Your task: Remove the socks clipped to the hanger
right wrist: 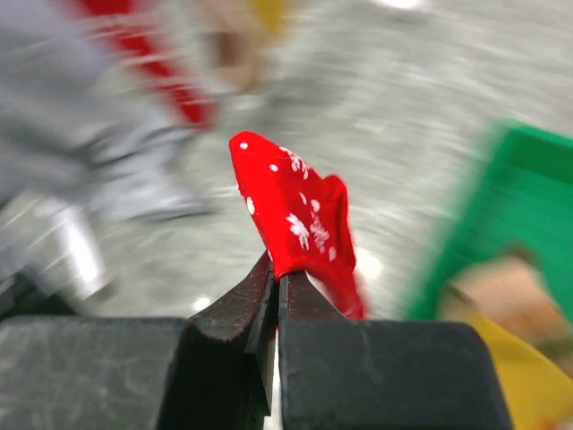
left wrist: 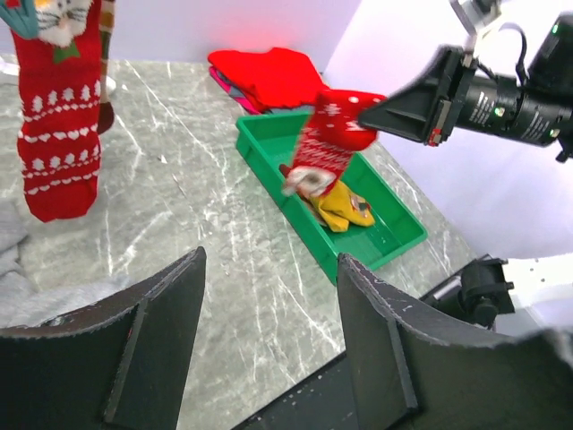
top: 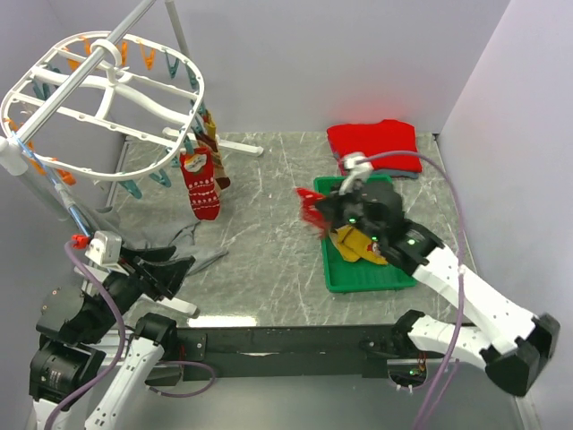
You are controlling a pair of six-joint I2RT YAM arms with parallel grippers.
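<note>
Shows right gripper (right wrist: 273, 273) clamping red, white-patterned fabric sock (right wrist: 300, 210) above green rectangular plastic tray (top: 333, 269), left gripper (left wrist: 273, 260) jaws wide, empty.

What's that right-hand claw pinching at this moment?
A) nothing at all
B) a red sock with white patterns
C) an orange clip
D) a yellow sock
B: the right gripper is shut on the red patterned sock, which dangles from its tips above the green tray.

Knitted cloth socks (top: 202, 188), glossy white plastic hanger (top: 191, 81), shiny green plastic tray (top: 328, 262), polished marble-look tabletop (top: 269, 260)
</note>
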